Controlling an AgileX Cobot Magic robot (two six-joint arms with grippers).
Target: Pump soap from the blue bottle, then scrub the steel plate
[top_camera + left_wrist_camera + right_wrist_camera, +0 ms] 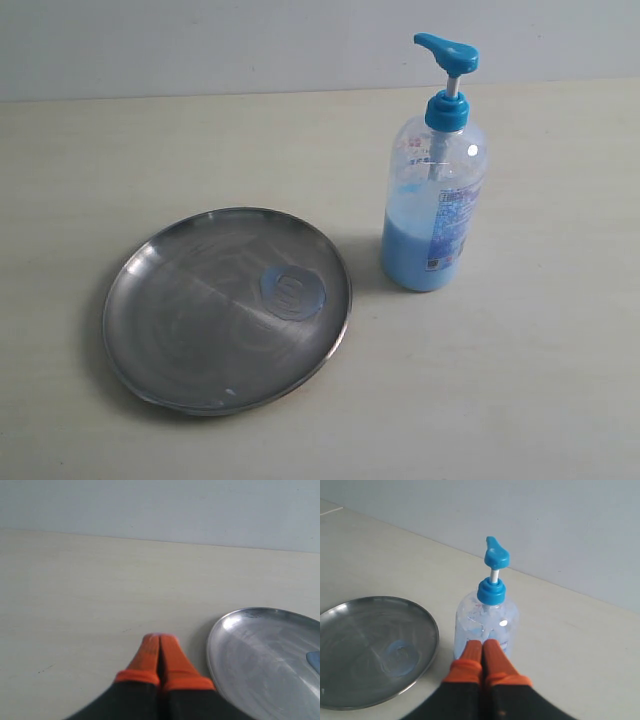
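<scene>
The blue bottle (434, 200) stands upright right of the steel plate (190, 310), its pump head (447, 50) raised and light blue soap filling its lower half. A bluish soap blob (292, 292) lies on the plate near the bottle side. Neither gripper shows in the exterior view. My left gripper (159, 638) is shut with nothing in it, over bare table beside the plate's rim (212, 645). My right gripper (483, 643) is shut and holds nothing, in front of the bottle (487, 620); the plate (350, 645) and blob (400, 658) lie to one side.
The pale wooden tabletop (520, 380) spreads around both objects. A plain light wall (250, 40) runs along the table's far edge.
</scene>
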